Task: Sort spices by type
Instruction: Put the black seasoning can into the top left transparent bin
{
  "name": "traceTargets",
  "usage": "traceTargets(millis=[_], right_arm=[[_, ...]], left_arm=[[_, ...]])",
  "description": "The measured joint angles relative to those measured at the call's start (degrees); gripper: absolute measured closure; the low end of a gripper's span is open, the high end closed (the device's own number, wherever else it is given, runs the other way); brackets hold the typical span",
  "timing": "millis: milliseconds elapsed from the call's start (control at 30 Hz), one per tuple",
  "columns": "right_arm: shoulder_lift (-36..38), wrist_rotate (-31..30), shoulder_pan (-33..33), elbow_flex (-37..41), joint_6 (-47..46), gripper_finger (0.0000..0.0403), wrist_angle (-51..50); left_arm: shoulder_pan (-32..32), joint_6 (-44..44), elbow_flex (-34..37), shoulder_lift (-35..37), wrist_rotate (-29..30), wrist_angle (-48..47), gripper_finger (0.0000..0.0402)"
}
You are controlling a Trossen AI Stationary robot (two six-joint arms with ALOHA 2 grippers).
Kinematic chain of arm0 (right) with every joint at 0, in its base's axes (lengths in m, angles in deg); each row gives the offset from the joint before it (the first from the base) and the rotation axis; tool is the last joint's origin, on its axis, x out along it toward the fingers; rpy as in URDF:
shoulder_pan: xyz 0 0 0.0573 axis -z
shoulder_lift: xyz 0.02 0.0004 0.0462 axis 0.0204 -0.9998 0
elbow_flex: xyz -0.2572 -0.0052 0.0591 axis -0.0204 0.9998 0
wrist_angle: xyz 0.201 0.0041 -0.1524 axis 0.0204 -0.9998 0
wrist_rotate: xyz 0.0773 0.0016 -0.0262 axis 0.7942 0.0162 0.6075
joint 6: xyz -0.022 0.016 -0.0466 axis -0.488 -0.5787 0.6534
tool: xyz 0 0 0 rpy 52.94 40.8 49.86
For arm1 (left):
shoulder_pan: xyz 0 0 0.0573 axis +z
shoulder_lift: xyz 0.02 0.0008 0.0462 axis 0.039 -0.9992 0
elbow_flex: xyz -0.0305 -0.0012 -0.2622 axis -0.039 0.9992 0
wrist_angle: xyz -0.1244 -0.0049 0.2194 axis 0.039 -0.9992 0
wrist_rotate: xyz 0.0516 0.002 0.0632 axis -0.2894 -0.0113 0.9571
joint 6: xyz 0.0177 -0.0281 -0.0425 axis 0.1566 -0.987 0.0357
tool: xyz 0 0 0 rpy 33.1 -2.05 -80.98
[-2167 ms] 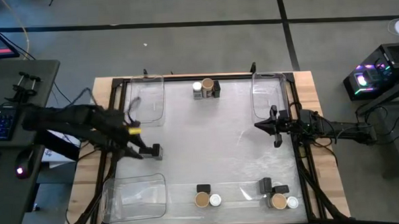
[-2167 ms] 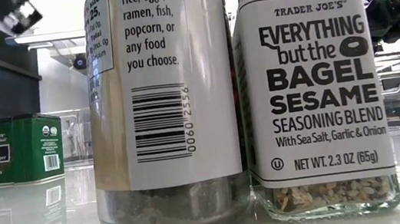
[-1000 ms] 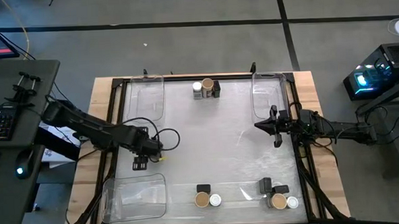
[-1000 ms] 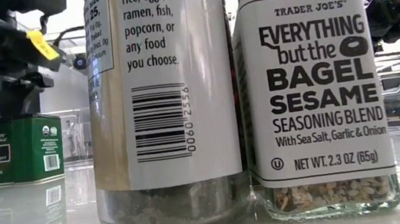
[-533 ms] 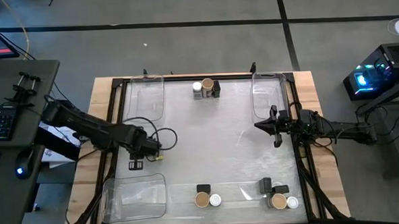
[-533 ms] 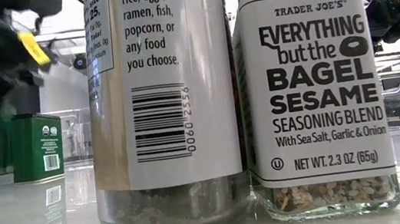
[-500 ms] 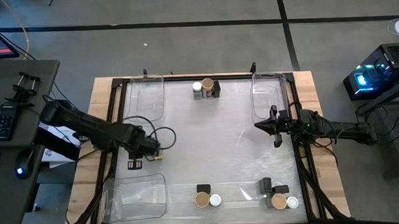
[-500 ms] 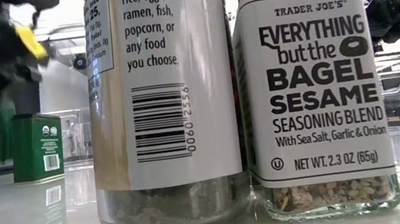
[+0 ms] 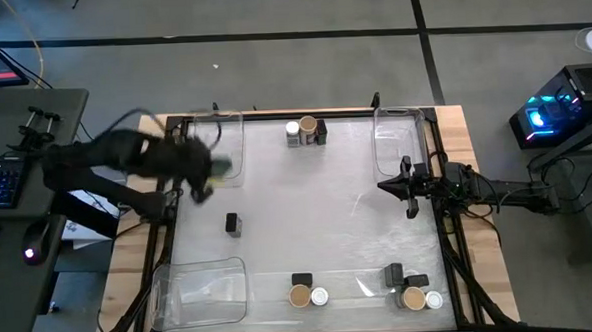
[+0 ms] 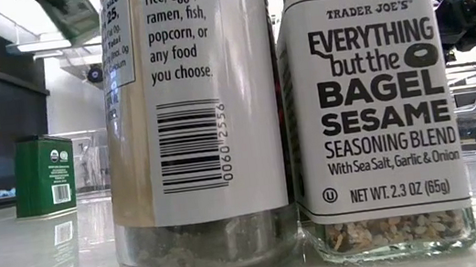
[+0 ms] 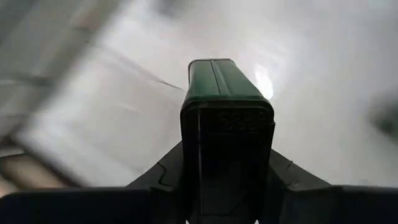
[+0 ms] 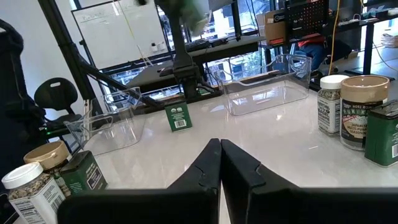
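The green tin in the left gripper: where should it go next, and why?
Probably down into the clear bin, then release. The left gripper grips the tin, raised at that bin's edge. A second tin of the same kind waits on the table.

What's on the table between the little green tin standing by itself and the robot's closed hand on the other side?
Nothing: in the high view the table between the green tin and the right gripper is bare.
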Motion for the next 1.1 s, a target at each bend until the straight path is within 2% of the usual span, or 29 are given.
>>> traceTargets(millis=[100, 200, 300, 467, 600, 833, 1100], right_arm=[[0.0, 0.0, 0.0, 0.0, 0.0, 0.0402, 0.0], [0.0, 0.0, 0.0, 0.0, 0.0, 0.0402, 0.0], [0.0, 0.0, 0.0, 0.0, 0.0, 0.0402, 0.0], [0.0, 0.0, 0.0, 0.0, 0.0, 0.0402, 0.0], [0.0, 0.0, 0.0, 0.0, 0.0, 0.0402, 0.0], [0.0, 0.0, 0.0, 0.0, 0.0, 0.0402, 0.0], [0.0, 0.0, 0.0, 0.0, 0.0, 0.0402, 0.0]], left_arm=[[11.0, 3.0, -0.9, -1.8, 4.8, 0.2, 0.0303], [23.3, 4.7, 2.3, -2.6, 3.2, 2.9, 0.0303], [34.2, 5.0, 6.9, -2.5, -0.7, 7.4, 0.0303], [47.9, 2.7, 12.8, -3.3, -12.6, 15.5, 0.0303], [51.7, 1.5, 16.0, -7.2, -16.1, 15.8, 0.0303], [53.3, 0.2, 16.4, -15.1, -15.2, 19.8, 0.0303], [58.4, 4.5, 16.4, -25.4, -14.8, 23.2, 0.0297]])
